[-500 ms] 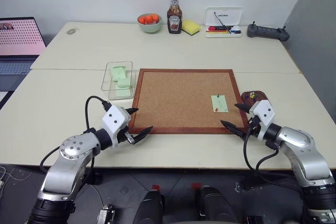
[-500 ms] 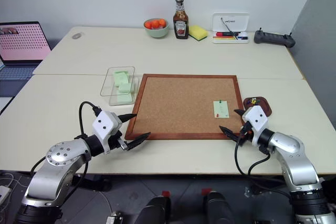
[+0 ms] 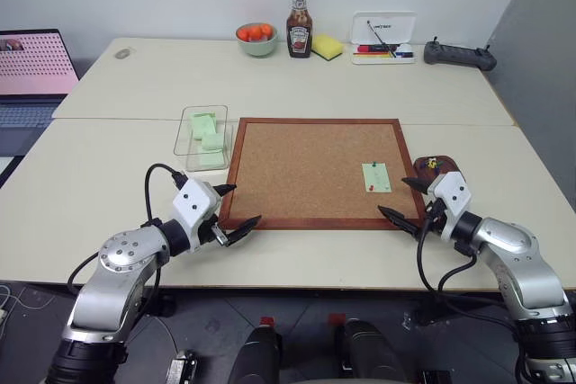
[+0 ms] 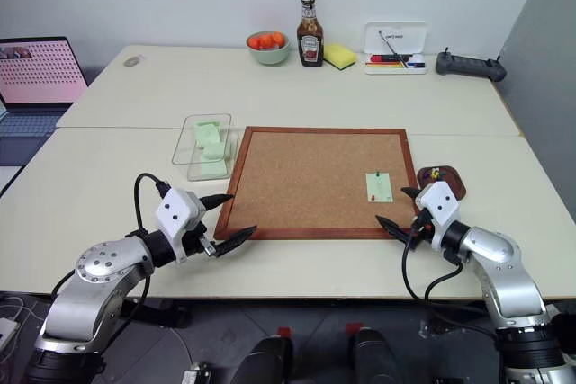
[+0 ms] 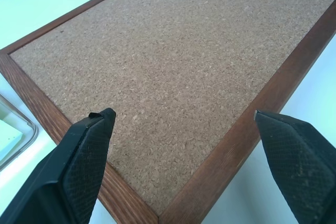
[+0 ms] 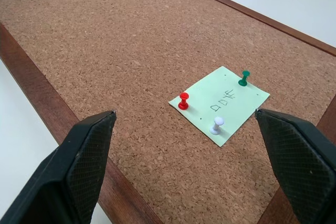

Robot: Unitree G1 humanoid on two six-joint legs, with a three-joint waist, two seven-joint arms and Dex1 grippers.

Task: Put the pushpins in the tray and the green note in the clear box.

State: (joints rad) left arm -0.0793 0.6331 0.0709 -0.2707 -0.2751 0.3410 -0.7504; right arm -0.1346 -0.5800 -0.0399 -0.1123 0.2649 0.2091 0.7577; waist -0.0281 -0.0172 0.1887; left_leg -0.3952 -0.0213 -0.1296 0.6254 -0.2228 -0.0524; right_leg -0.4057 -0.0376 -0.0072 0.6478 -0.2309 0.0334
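The green note [image 6: 219, 103] lies pinned on the corkboard [image 3: 306, 168], toward its right side. Three pushpins stand in it: one red [image 6: 183, 100], one green [image 6: 243, 78], one white [image 6: 216, 126]. The dark brown tray [image 3: 449, 165] sits just right of the board, with small coloured pins inside. The clear box [image 3: 183, 132] stands at the board's far left corner and holds pale green slips. My left gripper [image 3: 248, 203] hovers open at the board's near left corner. My right gripper [image 3: 391, 195] hovers open at the near right corner, just short of the note. Both are empty.
Along the table's far edge stand a green bowl of orange fruit [image 3: 257, 39], a sauce bottle [image 3: 299, 9], a yellow sponge [image 3: 328, 46], a white tray with pens [image 3: 383, 33] and a black controller [image 3: 459, 55]. A laptop [image 3: 31, 69] sits at the far left.
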